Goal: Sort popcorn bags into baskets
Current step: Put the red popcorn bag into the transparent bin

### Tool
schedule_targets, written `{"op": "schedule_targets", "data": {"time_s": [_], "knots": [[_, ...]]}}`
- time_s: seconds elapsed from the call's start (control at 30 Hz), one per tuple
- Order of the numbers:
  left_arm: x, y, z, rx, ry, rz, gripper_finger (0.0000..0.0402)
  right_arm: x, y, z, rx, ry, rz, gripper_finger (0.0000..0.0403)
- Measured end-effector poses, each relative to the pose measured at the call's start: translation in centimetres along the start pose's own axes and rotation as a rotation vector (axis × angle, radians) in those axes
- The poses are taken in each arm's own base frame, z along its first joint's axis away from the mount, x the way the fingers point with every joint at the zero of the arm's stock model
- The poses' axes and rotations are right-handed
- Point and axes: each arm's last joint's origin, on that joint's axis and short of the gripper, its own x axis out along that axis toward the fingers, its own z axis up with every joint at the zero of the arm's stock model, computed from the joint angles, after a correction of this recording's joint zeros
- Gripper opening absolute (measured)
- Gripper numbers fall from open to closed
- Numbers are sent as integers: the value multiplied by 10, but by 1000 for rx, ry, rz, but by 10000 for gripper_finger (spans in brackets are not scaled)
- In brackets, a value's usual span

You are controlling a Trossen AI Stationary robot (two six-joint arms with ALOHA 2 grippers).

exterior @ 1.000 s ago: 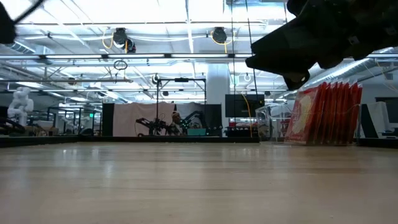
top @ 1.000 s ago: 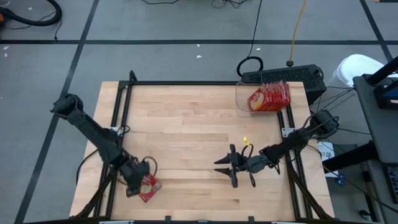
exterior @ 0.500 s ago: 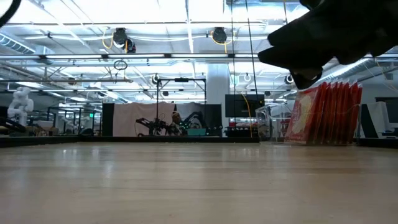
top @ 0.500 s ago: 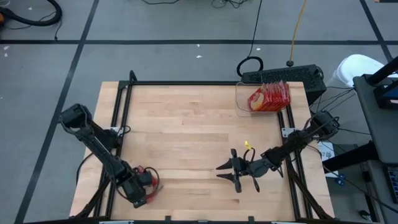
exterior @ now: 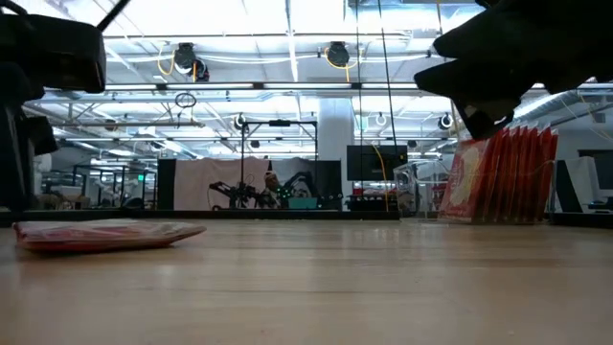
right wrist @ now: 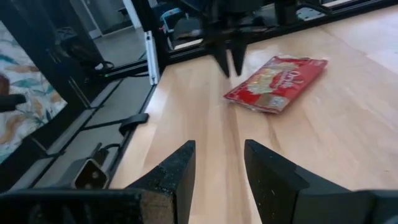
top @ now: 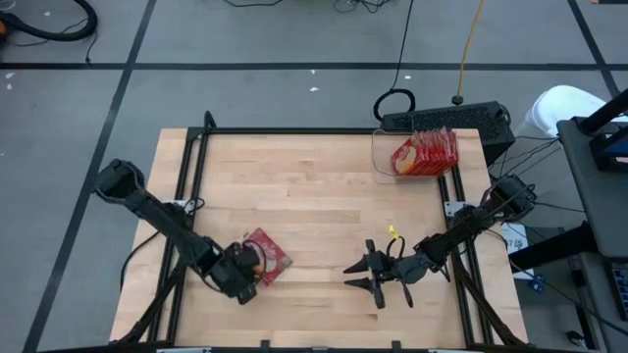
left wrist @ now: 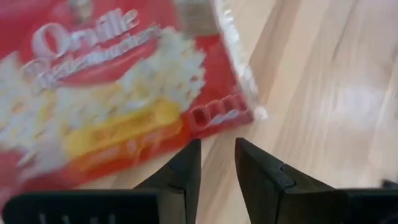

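Note:
One red popcorn bag (top: 267,253) lies flat on the wood near the table's front left, picture side up (left wrist: 112,81). My left gripper (top: 249,271) slants down at the bag's near-left edge. Its fingers stand a narrow gap apart (left wrist: 216,146), and only bare wood shows between them. My right gripper (top: 349,276) hovers open to the right of the bag, pointing at it (right wrist: 217,149), and holds nothing. The clear basket (top: 383,147) stands at the far right corner with several red bags (top: 425,152) upright on edge inside it. My left gripper's fingertips (left wrist: 194,149) stand right at the bag's near edge (left wrist: 186,127), coming down at a slant from the table's near left. Nothing is between them. Whether they touch the bag I cannot tell. The bag lies flat on the table (exterior: 105,233).
Black frame rails (top: 191,186) run along the table's left, right and far sides. A black keyboard-like box (top: 446,120) sits behind the basket. Bare wood (top: 304,196) stretches between the lone bag and the basket.
My left gripper has moved toward the table's right edge and tipped further down. The bag, earlier bunched beside the gripper at the front edge, now lies flat farther in and to the right, and has come into the low view. My right gripper has drifted slightly toward the near edge.

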Motion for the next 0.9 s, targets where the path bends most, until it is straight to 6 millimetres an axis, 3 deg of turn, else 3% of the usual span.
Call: {"op": "schedule_targets", "data": {"time_s": [0.33, 0.5, 0.7, 0.9], "knots": [[-32, 26, 5, 79, 120, 119, 118, -3, 4, -3, -70, -8, -29, 132], [-35, 44, 11, 106, 118, 273, 185, -3, 3, -3, -96, -3, -33, 132], [-26, 59, 5, 211, 149, 347, 282, -2, 2, -4, -128, -5, -64, 132], [-17, 66, -4, 288, 192, 313, 324, -2, 2, -4, -172, -3, -63, 132]]}}
